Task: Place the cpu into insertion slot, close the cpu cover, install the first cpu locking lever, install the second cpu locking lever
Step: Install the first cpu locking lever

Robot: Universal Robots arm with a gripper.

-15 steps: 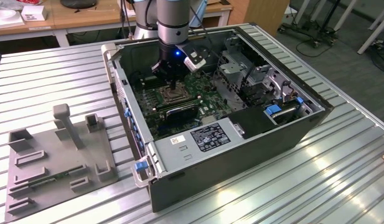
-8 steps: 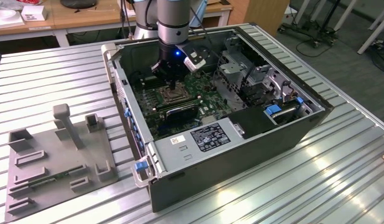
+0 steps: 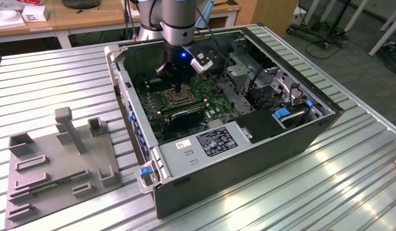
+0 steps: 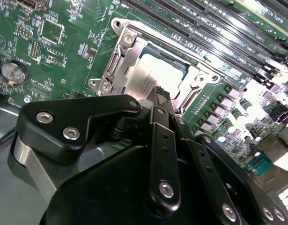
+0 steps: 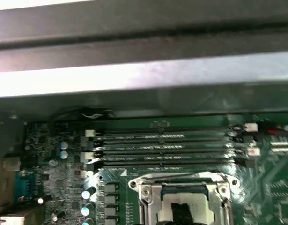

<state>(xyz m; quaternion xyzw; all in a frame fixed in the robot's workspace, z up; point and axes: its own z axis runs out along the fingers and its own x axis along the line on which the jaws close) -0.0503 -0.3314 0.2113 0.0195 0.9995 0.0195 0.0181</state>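
The cpu (image 4: 148,75) lies flat in the insertion slot (image 3: 175,99) on the green motherboard, its pale metal top catching the light. The cpu cover (image 4: 200,77), a silvery frame with a window, lies down around the chip, which shows through the window in both wrist views (image 5: 200,204). My gripper (image 4: 159,91) reaches into the open computer case from above. Its black fingertips are together over the chip's near edge, shut with nothing between them. In the exterior view the gripper (image 3: 178,90) hangs straight over the socket.
Long black memory slots (image 5: 162,145) run beside the socket. The case walls (image 3: 124,86) and a drive cage (image 3: 262,77) with blue tabs close in around the board. A grey fixture plate (image 3: 57,168) with upright holders lies on the ribbed table at the exterior view's left.
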